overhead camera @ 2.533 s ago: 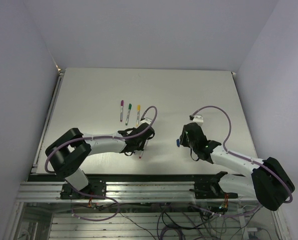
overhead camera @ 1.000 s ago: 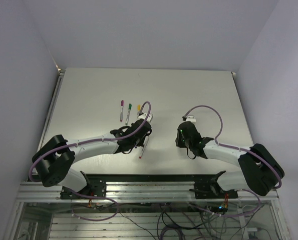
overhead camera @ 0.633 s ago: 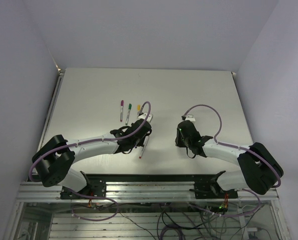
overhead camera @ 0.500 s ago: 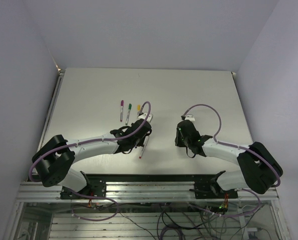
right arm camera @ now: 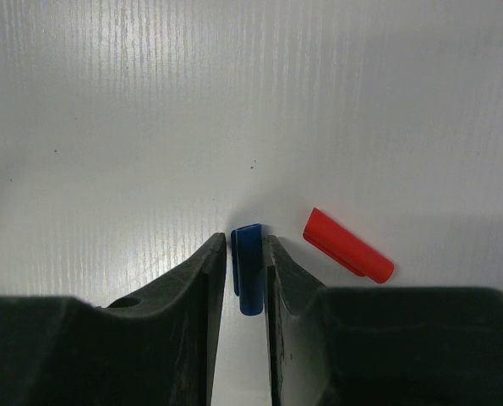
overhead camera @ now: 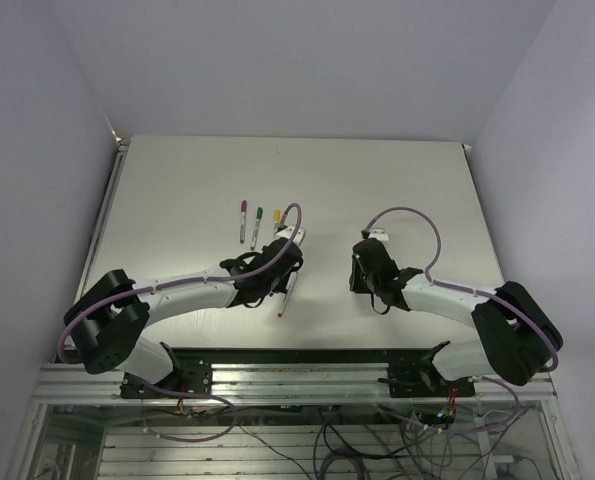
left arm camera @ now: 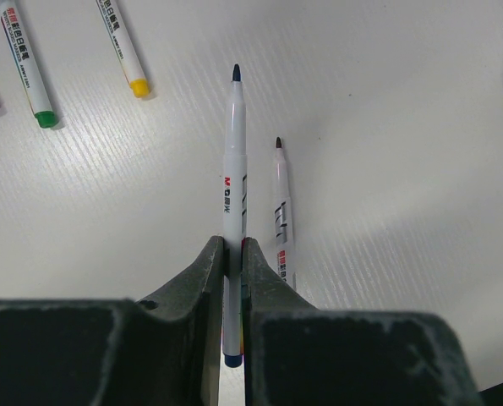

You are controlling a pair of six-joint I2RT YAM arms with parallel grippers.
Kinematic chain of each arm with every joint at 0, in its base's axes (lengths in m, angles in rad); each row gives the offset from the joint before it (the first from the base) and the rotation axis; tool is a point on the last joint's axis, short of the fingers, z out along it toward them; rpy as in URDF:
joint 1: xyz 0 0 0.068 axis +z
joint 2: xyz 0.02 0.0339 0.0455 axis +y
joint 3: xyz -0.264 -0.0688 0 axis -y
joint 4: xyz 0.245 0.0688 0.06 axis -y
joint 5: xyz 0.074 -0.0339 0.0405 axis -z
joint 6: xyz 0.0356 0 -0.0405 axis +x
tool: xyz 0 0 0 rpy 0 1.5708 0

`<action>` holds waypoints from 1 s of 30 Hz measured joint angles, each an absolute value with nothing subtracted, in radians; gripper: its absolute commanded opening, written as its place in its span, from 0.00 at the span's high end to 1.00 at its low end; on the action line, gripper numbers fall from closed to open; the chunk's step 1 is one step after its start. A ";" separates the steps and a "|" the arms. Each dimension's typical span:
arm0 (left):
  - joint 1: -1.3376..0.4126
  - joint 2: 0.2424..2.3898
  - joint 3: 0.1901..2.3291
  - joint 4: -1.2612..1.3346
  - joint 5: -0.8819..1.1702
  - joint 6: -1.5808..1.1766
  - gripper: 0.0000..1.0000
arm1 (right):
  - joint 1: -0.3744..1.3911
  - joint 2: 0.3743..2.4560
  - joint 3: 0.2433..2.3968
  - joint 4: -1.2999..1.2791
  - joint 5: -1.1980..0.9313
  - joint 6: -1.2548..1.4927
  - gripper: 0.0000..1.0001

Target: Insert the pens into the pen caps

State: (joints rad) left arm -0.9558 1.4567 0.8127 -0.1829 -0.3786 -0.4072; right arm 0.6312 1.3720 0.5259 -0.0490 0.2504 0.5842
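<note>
Firmly pinched between the jaws of the left gripper (left arm camera: 233, 249), the blue-tipped pen (left arm camera: 234, 161) juts straight out ahead of the wrist. Its bare nib is uncapped and its rear end shows just behind the grip. Just to its right the red-tipped pen (left arm camera: 281, 220) lies flat on the white table (overhead camera: 397, 180), nearly parallel to the held one and likewise without a cap. Beyond them, toward the left, 3 more pens lie in a loose row with their coloured ends toward the wrist: the yellow-ended pen (left arm camera: 120, 46) nearest, then the green-ended pen (left arm camera: 24, 63), then the purple-ended pen (overhead camera: 243, 222), which barely enters the wrist view. Across the table, the right gripper (right arm camera: 244, 244) is closing on the blue cap (right arm camera: 249, 288), with 1 dark finger on each side of it. Whether the cap is lifted off the surface cannot be told. The red cap (right arm camera: 348, 256) lies at a slant on the table just beside the right-hand finger, apart from the blue one. Seen from overhead, the 2 arms reach in from the near edge with their grippers facing each other, a stretch of bare table between them.
</note>
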 measured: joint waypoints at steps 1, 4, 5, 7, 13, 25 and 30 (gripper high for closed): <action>-0.956 1.457 0.813 -0.183 -0.379 -0.408 0.93 | 0.633 1.373 0.527 -0.051 0.251 0.585 0.77; -0.955 1.457 0.813 -0.181 -0.379 -0.407 0.93 | 0.637 1.375 0.530 -0.057 0.255 0.587 0.77; -0.955 1.457 0.813 -0.180 -0.379 -0.407 0.93 | 0.638 1.377 0.532 -0.059 0.257 0.587 0.77; -0.953 1.457 0.813 -0.177 -0.379 -0.408 0.93 | 0.641 1.380 0.537 -0.067 0.262 0.588 0.77; -0.951 1.457 0.813 -0.175 -0.378 -0.408 0.93 | 0.653 1.389 0.549 -0.084 0.280 0.591 0.79; -0.945 1.457 0.813 -0.175 -0.377 -0.408 0.93 | 0.683 1.417 0.579 -0.120 0.316 0.623 1.00; -0.943 1.457 0.813 -0.175 -0.374 -0.407 0.93 | 0.689 1.423 0.597 -0.138 0.331 0.623 1.00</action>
State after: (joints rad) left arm -0.9432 1.4567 0.8127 -0.1749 -0.3740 -0.4068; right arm 0.6891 1.4231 0.5972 -0.1375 0.3305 0.6228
